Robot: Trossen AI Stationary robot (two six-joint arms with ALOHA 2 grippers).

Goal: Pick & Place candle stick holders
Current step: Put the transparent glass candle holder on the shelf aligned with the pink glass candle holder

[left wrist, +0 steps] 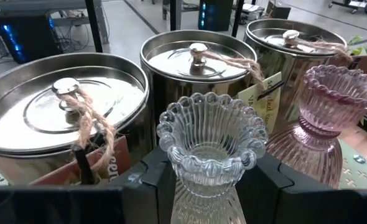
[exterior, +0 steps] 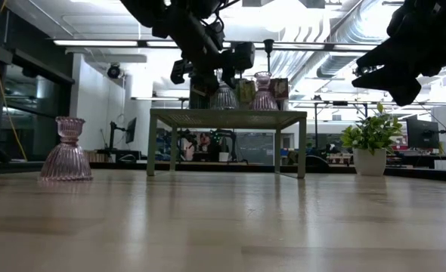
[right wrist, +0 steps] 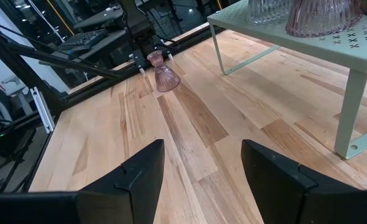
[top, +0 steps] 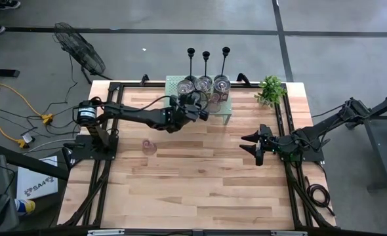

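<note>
My left gripper reaches over the pale green shelf and is shut on a clear ribbed glass cup. A pink glass cup stands on the shelf beside it. Three silvery lidded jars stand on the shelf behind them. Three black candlesticks stand on the shelf behind the jars. Another pink glass cup stands on its base on the table, at the left. My right gripper is open and empty over the table's right part. My left gripper pinches the clear cup's narrow neck, just below its beaded rim, between its two fingers. The fingers come from the table's left, slanting down. The cup is upright. In the low view its base is at the shelf top; whether it rests there I cannot tell.
A small leafy plant in a white pot stands at the table's far right, beside the shelf. The shelf stands on thin legs with open room under it. Bare wood lies between the two grippers and the near edge.
</note>
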